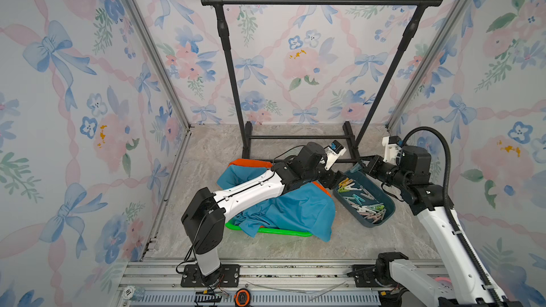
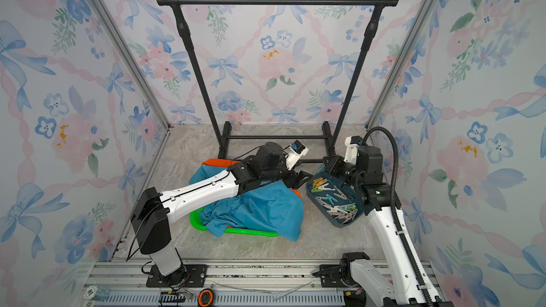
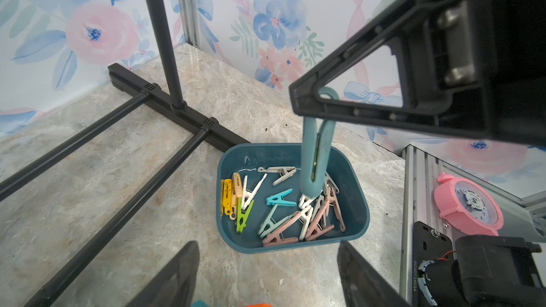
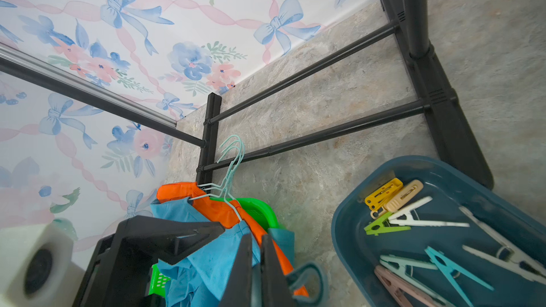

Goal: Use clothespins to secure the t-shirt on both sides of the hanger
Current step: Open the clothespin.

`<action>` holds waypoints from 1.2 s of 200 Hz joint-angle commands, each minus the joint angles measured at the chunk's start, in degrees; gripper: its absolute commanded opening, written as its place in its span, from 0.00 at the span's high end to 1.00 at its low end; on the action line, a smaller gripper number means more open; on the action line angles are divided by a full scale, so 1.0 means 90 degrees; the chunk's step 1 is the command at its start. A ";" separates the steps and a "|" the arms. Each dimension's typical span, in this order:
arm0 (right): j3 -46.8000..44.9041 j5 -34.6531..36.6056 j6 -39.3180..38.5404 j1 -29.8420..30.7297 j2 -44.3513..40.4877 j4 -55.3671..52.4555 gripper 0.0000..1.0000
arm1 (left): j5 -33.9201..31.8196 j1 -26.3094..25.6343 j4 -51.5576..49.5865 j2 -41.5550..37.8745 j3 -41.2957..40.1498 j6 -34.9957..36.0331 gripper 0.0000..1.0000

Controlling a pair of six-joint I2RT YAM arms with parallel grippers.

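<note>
Two arms meet at the bin (image 1: pixel 390 205) in both top views. The right end effector (image 1: pixel 362 163) is pinched on a teal peg (image 1: pixel 356 168) above the bin's far end, and the left end effector (image 1: pixel 339 179) gapes empty just beside it. The blue shirt (image 1: pixel 295 208) lies crumpled over a green basket (image 1: pixel 283 233), not pinned anywhere.

Left wrist view: the peg is gripped near its looped end, and the rest of it hangs down over the other pegs (image 3: pixel 279 200). I'd guess a handover or regrip is worth doing first, so the squeeze can actually open it.

Right wrist view: wire hangers (image 4: pixel 240 150) poke out of the shirts toward the rack (image 4: pixel 313 138) foot. The marbled tabletop (image 4: pixel 339 90) is boxed in by floral walls, so swing room looks tight.
</note>
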 commanded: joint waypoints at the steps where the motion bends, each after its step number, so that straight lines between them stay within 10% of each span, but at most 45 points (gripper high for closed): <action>1: 0.0275 -0.0063 0.0107 0.0053 0.0005 -0.0062 0.94 | 0.0175 -0.0059 0.0181 0.0177 0.0264 0.0155 0.25; 181: 0.0238 -0.0442 0.0653 0.0053 0.0051 0.0327 0.92 | 0.0043 -0.0086 0.0693 0.0955 0.1135 0.0237 0.92; 240: 0.0317 -0.1066 0.0732 -0.0434 -0.0021 0.0265 0.42 | -0.0245 0.0034 0.1406 0.0369 0.0367 0.0226 1.00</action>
